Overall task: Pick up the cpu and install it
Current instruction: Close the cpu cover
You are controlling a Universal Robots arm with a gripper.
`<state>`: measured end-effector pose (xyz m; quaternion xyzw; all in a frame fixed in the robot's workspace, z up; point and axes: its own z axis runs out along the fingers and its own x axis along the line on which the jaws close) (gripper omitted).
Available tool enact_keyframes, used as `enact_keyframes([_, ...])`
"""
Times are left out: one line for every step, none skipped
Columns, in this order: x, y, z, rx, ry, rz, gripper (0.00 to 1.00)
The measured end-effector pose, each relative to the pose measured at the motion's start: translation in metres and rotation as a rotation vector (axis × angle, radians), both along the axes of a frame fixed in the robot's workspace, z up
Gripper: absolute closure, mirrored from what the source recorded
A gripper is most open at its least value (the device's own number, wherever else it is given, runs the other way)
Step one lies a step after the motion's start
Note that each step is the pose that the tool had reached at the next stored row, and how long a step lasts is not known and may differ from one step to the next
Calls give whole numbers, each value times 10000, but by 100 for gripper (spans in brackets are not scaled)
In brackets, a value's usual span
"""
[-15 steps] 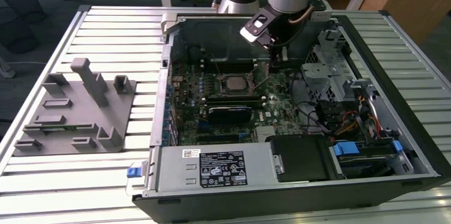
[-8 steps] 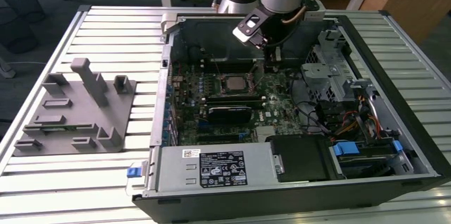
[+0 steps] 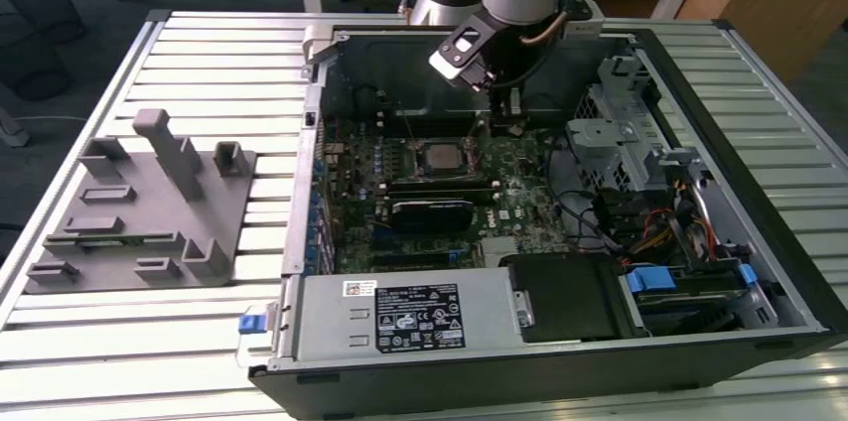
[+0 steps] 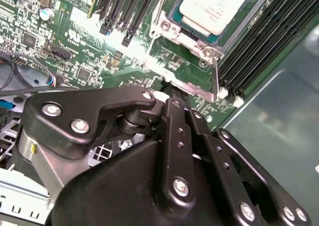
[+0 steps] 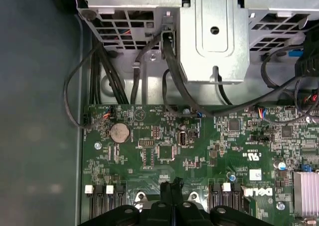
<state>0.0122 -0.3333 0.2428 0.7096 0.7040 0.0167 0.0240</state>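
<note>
The cpu (image 3: 436, 155) shows its silvery-white top, lying flat in the socket on the green motherboard (image 3: 523, 168) inside the open computer case. In the second wrist view the cpu (image 4: 216, 6) sits within a metal socket frame (image 4: 185, 42). My gripper (image 3: 507, 119) hangs just to the exterior view's right of the socket, low over the board. Its black fingers are pressed together with nothing between them in both wrist views, gripper (image 4: 167, 93), gripper (image 5: 171, 187). The fingertips stand by the frame's corner and apart from the cpu.
Black memory slots (image 3: 432, 184) lie beside the socket. A metal drive cage (image 3: 623, 138) with cables stands at the exterior view's right, and a power supply (image 3: 397, 315) sits at the case front. A grey fixture (image 3: 146, 205) rests on the slatted table (image 3: 212, 54).
</note>
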Motion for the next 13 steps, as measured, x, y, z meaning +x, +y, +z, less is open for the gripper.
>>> enact_keyframes([-9,0,0,0,0,0,89])
enact_keyframes([-18,0,0,0,0,0,89])
enact_keyframes([-29,0,0,0,0,0,89])
enact_keyframes([-40,0,0,0,0,0,89])
enact_keyframes([-52,0,0,1,0,0,89])
enact_keyframes([-64,0,0,1,0,1,89])
enact_keyframes([-77,0,0,0,0,1,89])
enact_keyframes([-88,0,0,1,0,1,89])
enact_keyframes([-98,1,-1,1,0,0,89])
enact_keyframes([-107,0,0,0,0,0,89])
enact_keyframes([-116,0,0,-1,0,0,89])
enact_keyframes([-126,0,0,0,0,0,89])
enact_keyframes([-137,0,0,0,0,1,89])
